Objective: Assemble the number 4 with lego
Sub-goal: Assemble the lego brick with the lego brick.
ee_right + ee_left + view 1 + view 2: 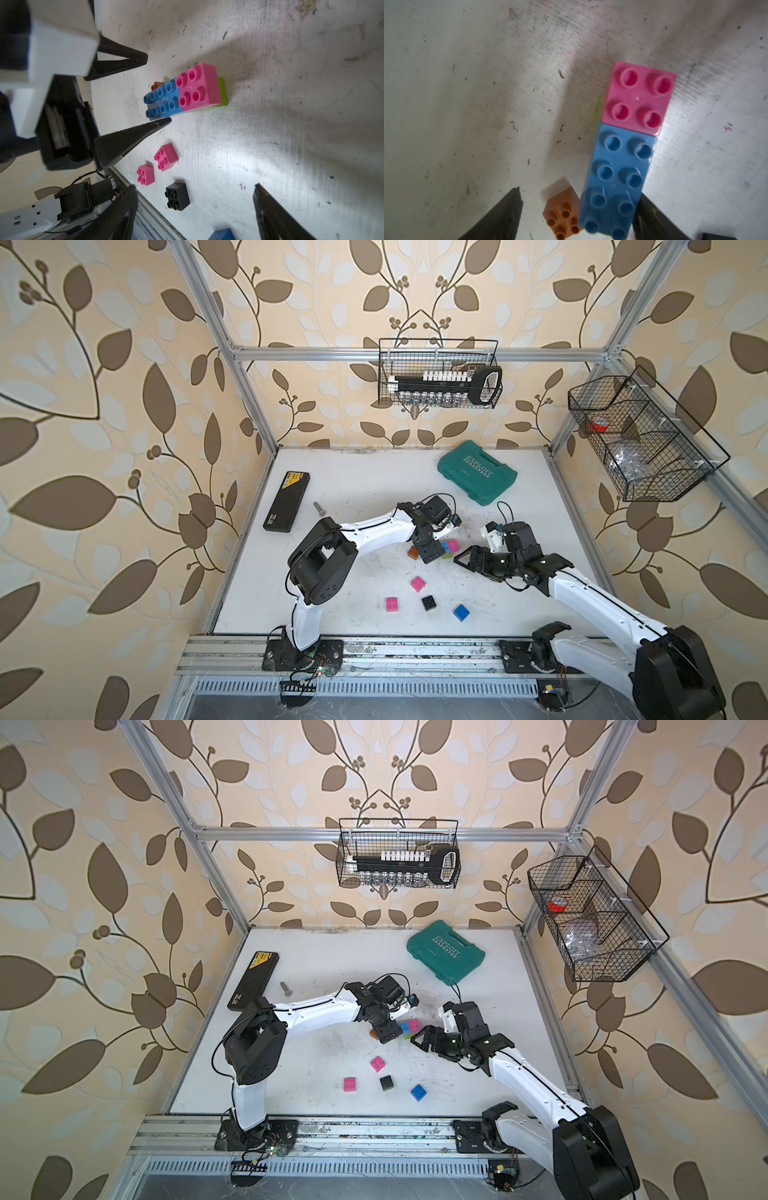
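While both claws stand released, the left gripper (579, 195) straddles the long blue brick (618, 176), its axis seemingly running roughly left to right; the right gripper (195, 186) hovers nearby.

Two white-and-black arms, as we see them

Our left arm (374, 529) and right arm (590, 597) wear glossy white shells over chunky black joints, with thin black cables (503, 508) looping by the wrists. The left gripper (579, 193) and right gripper (195, 186) carry black, tapered fingers (276, 218).

Glossy smooth plastic lego (639, 97), scuffed matt white table (467, 104), matt metal frame (415, 352)
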Controlling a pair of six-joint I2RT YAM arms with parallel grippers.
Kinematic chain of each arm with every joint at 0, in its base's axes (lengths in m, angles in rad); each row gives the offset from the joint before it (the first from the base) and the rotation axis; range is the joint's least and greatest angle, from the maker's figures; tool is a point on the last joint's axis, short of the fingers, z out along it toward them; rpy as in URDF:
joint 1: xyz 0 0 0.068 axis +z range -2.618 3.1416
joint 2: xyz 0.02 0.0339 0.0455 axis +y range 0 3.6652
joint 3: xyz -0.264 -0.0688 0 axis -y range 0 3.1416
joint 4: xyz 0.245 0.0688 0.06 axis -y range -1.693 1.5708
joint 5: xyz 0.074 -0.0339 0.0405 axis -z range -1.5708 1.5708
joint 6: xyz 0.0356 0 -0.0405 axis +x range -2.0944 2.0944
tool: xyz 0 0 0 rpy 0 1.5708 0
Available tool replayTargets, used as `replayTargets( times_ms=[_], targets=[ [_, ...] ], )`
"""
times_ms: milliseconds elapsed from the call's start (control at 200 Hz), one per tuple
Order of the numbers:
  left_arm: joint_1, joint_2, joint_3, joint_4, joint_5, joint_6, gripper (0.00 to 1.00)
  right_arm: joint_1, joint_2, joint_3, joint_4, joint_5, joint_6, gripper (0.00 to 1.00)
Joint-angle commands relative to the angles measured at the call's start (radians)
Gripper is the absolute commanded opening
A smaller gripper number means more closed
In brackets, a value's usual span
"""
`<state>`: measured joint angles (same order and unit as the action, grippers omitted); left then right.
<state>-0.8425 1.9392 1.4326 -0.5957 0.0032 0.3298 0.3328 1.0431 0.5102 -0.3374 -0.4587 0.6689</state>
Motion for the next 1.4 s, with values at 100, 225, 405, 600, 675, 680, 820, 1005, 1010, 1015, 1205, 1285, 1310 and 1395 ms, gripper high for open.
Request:
replayTargets(
  times_ms=[100, 225, 405, 600, 675, 680, 820, 1005, 1010, 1015, 1205, 1285, 1310, 1395],
  targets=[
    [0.014, -0.016, -0.004, 0.019, -0.06, 0.016, 0.84, -0.014, -0.032, -0.016, -0.105, 0.013, -0.026, 0.84],
    [0.019, -0.018, -0.004, 0.025, -0.066, 0.017, 0.85, -0.014, -0.027, -0.013, -0.12, 0.011, -0.031, 0.84],
    [0.017, -0.086, -0.038, 0.019, -0.038, -0.008, 0.87, -0.013, 0.011, 0.027, -0.208, 0.003, -0.096, 0.85],
    [-0.001, -0.247, -0.155, 0.033, 0.019, -0.083, 0.9, 0.054, 0.011, 0.083, -0.361, 0.073, -0.126, 0.83],
    [-0.001, -0.317, -0.215, 0.042, 0.05, -0.132, 0.91, 0.124, 0.01, 0.109, -0.416, 0.121, -0.13, 0.78],
    [-0.001, -0.322, -0.22, 0.043, 0.053, -0.136, 0.91, 0.129, 0.011, 0.111, -0.42, 0.124, -0.13, 0.78],
    [0.0, -0.436, -0.333, 0.056, 0.082, -0.237, 0.92, 0.316, 0.029, 0.138, -0.467, 0.239, -0.133, 0.72],
    [0.039, -0.592, -0.443, 0.044, 0.113, -0.353, 0.94, 0.492, 0.154, 0.195, -0.489, 0.418, -0.108, 0.69],
    [0.041, -0.596, -0.446, 0.043, 0.116, -0.357, 0.94, 0.494, 0.158, 0.196, -0.489, 0.422, -0.108, 0.69],
    [0.043, -0.6, -0.449, 0.043, 0.118, -0.359, 0.94, 0.498, 0.16, 0.198, -0.489, 0.425, -0.108, 0.69],
    [0.087, -0.738, -0.524, 0.015, 0.168, -0.437, 0.96, 0.592, 0.274, 0.256, -0.493, 0.523, -0.142, 0.66],
    [0.089, -0.778, -0.543, 0.003, 0.175, -0.45, 0.97, 0.62, 0.31, 0.263, -0.485, 0.519, -0.152, 0.62],
    [0.089, -0.787, -0.548, 0.001, 0.172, -0.452, 0.97, 0.626, 0.317, 0.265, -0.486, 0.52, -0.151, 0.61],
    [0.091, -0.809, -0.559, -0.002, 0.164, -0.455, 0.97, 0.649, 0.331, 0.269, -0.486, 0.528, -0.15, 0.57]
  ],
)
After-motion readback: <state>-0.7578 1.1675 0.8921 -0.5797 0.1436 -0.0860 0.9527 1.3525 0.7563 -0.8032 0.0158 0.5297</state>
